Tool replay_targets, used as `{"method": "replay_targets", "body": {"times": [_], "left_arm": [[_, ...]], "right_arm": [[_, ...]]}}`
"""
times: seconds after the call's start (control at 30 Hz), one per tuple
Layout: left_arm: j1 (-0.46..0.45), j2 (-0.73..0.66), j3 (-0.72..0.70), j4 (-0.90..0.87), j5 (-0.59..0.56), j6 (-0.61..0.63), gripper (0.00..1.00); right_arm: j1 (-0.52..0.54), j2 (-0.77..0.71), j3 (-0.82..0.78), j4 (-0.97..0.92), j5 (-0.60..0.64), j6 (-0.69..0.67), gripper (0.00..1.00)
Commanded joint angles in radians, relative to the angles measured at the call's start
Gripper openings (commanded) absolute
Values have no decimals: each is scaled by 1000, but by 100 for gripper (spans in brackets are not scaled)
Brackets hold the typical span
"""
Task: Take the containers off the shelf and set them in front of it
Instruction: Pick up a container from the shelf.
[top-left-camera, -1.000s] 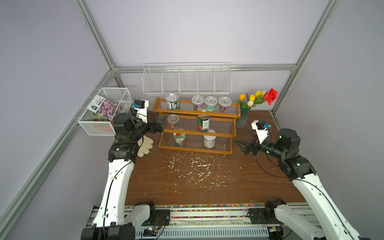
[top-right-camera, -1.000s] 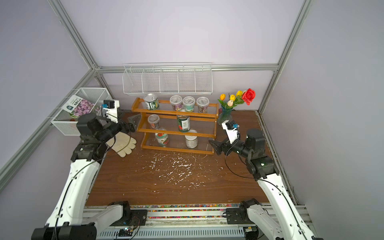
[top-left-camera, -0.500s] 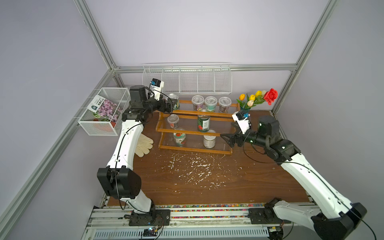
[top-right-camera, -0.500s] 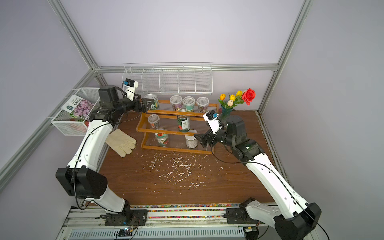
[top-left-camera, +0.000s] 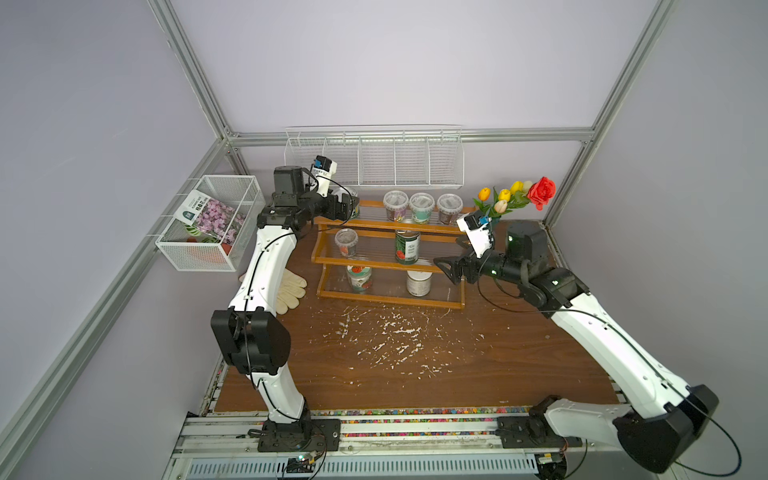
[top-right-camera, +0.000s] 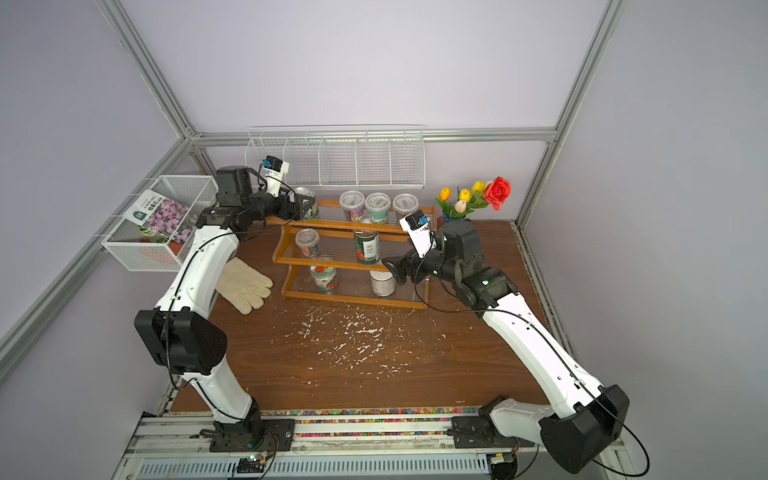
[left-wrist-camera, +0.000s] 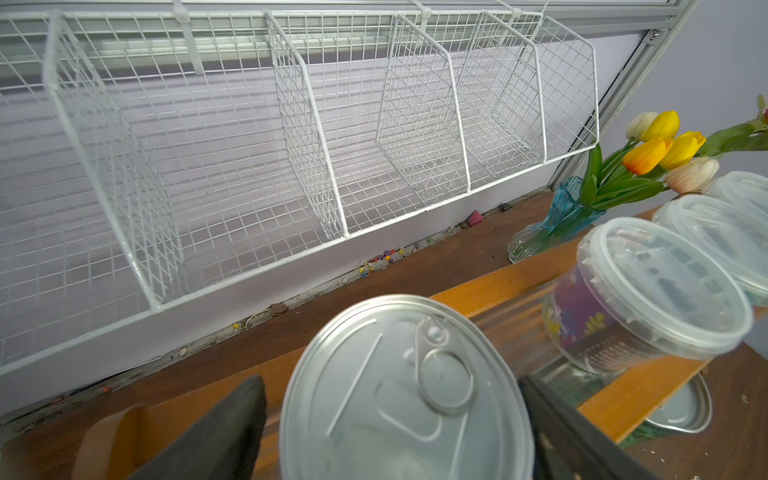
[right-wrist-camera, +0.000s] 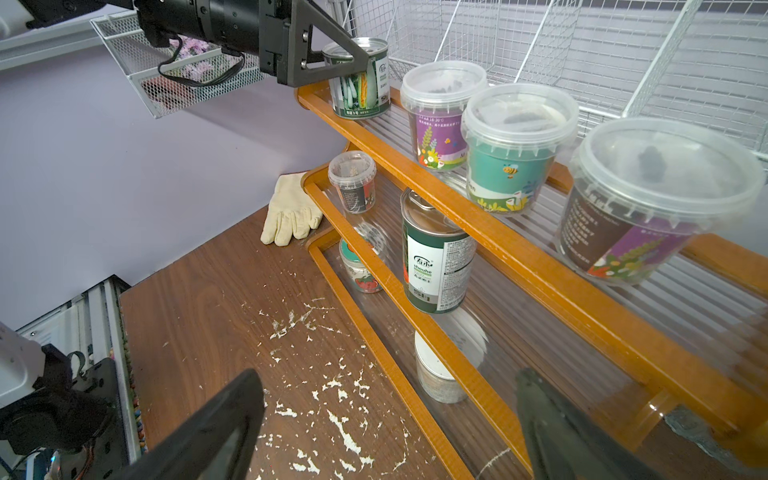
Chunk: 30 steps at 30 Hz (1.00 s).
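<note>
Both arms have been swung in to the shelf (top-left-camera: 390, 298) since a second ago. The left tool (top-left-camera: 347, 207) is spread wide around the tin can (left-wrist-camera: 407, 395), which is stood at the left end of the top tier; a gap is seen beside one finger. The right tool (top-left-camera: 444, 270) is held wide and empty at the shelf's right end, level with the middle tier
</note>
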Motion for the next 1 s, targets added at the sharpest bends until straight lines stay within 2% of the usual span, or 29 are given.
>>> {"method": "replay_targets", "body": {"times": [0.0, 0.2, 0.4, 0.63, 0.8, 0.97], "left_arm": [[-10, 33, 47, -14, 34, 7, 93], [-20, 29, 38, 8, 32, 9, 73], [-26, -79, -32, 37, 23, -3, 68], [-82, -299, -163, 2, -28, -2, 68], [-197, -512, -440, 34, -104, -77, 67], [-315, -728, -852, 210, -181, -206, 66]], "right_arm": [[9, 16, 35, 45, -5, 22, 97], [10, 26, 49, 38, -2, 10, 96], [9, 22, 51, 21, 4, -5, 96], [9, 3, 43, 3, -1, -9, 96], [10, -45, -35, -2, -27, -26, 96], [14, -122, -150, 44, -60, -34, 96]]}}
